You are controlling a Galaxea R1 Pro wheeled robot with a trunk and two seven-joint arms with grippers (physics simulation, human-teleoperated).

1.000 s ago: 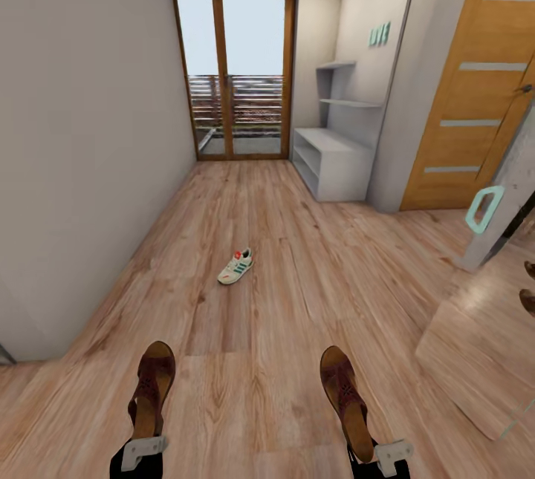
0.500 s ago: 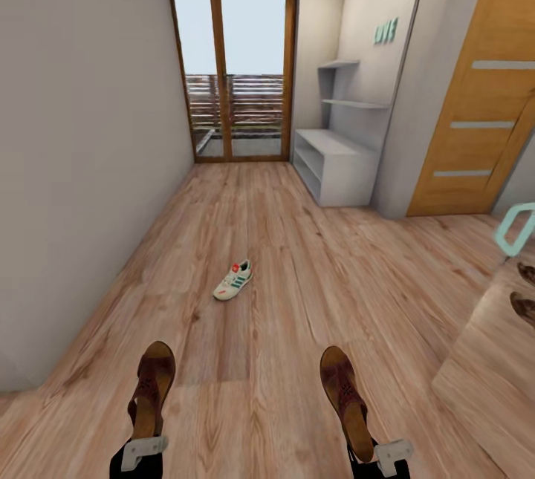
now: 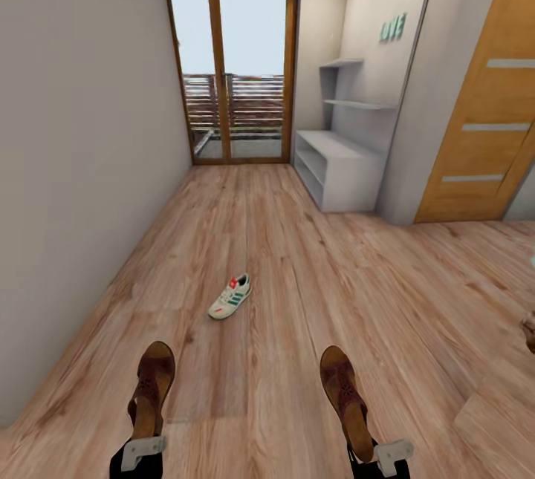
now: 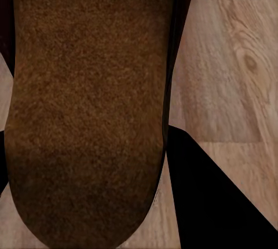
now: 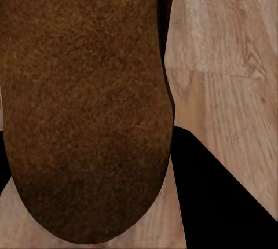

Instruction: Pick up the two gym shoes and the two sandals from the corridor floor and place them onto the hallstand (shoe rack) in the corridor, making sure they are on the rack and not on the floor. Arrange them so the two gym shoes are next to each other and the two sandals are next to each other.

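Each of my grippers holds one dark brown sandal, toe pointing forward, above the corridor floor (image 3: 297, 301). My left gripper (image 3: 143, 449) is shut on the left sandal (image 3: 152, 386). My right gripper (image 3: 386, 455) is shut on the right sandal (image 3: 343, 397). The brown sandal underside (image 4: 87, 104) takes up most of the left wrist view, and the other sandal's underside (image 5: 81, 104) does the same in the right wrist view. One gym shoe (image 3: 230, 296) lies on the planks ahead; the other is out of view. The light-grey hallstand (image 3: 338, 167) stands at the far right wall.
A glass balcony door (image 3: 234, 70) closes the corridor's far end. A plain wall (image 3: 74, 167) runs along the left. A wooden door (image 3: 483, 130) is on the right past the hallstand. A small brown shape (image 3: 529, 332) shows at the right edge.
The whole view has shifted: the camera moved forward and turned, so the gym shoe and hallstand sit nearer and the teal-handled panel at right has left view. Both sandals stay gripped.
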